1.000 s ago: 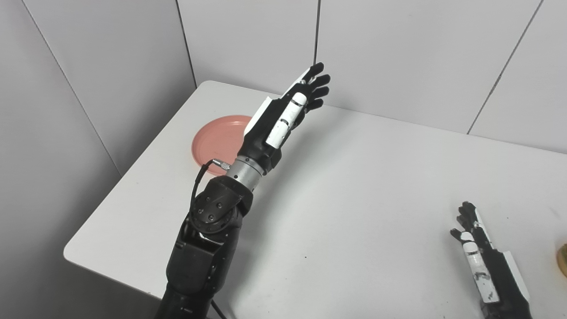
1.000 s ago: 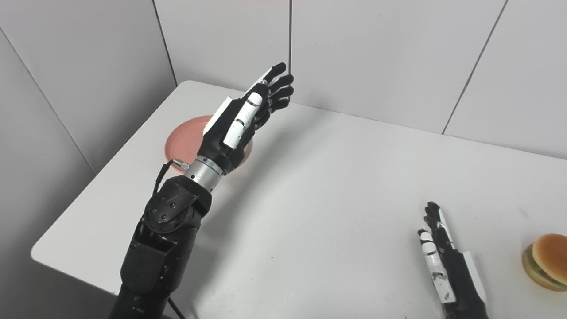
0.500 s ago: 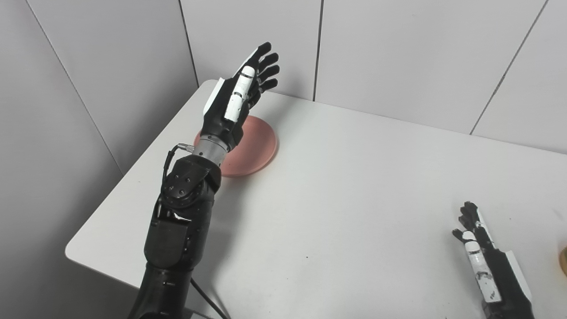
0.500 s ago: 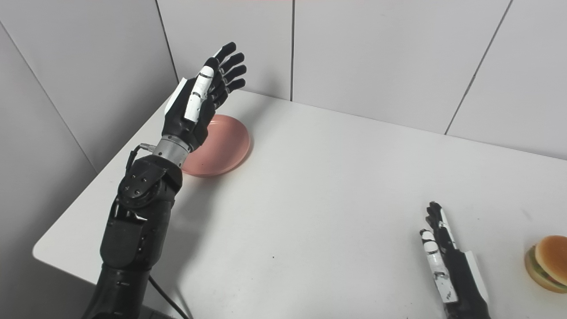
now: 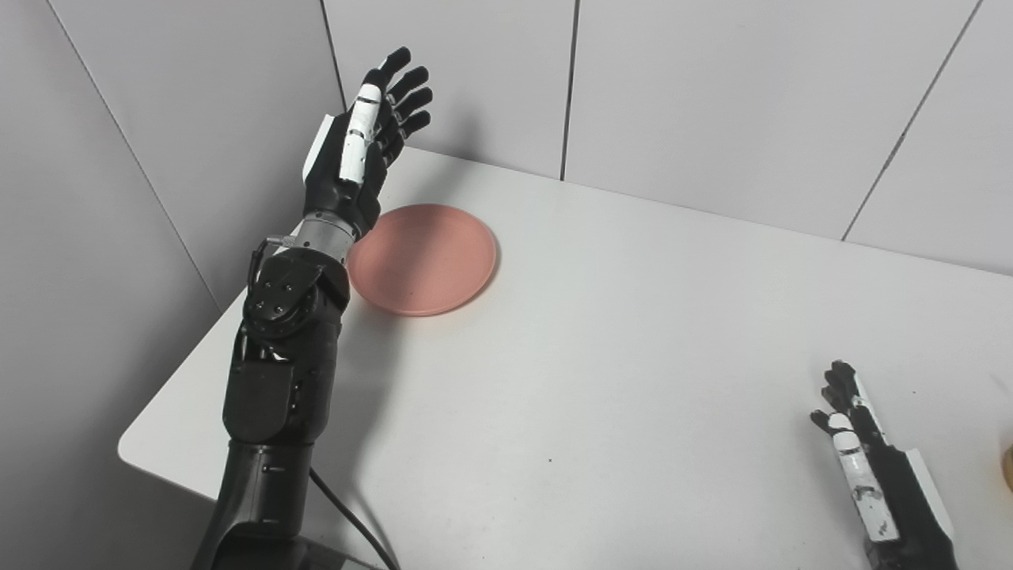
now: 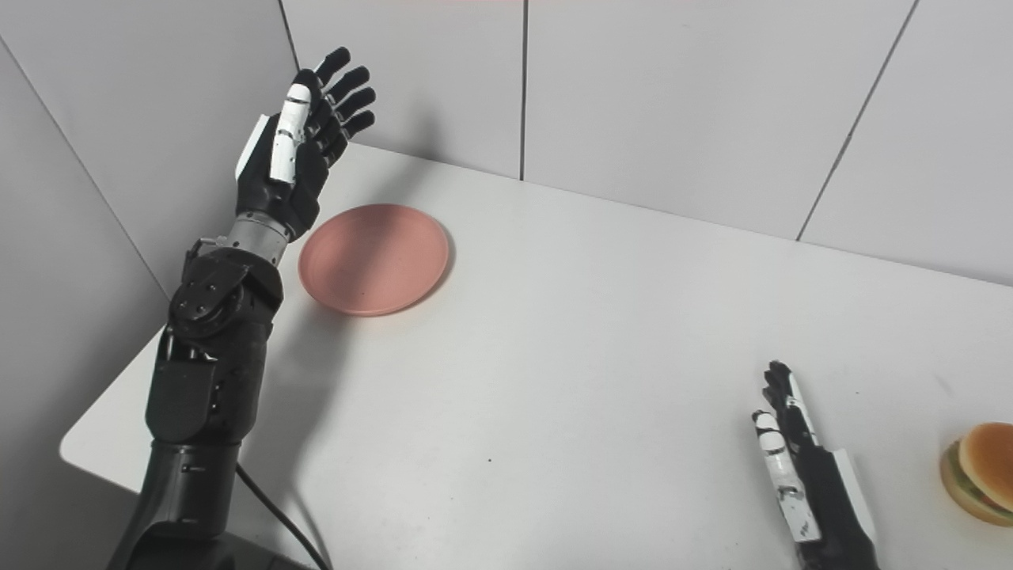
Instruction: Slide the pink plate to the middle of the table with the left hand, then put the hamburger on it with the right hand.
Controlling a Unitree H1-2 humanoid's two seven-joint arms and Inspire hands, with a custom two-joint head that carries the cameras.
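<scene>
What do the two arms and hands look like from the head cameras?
Both hands, left hand and right hand, are black with white thumb and back panels. The left arm is glossy black with a silver wrist ring and a black cable; screws show on its joint housing.

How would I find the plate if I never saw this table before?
Start at the white table and look to its far left corner, by the grey wall panels. There, just right of the raised black left hand, lies a round, flat pink plate. It is the only pink thing there, and nothing is on it.
</scene>
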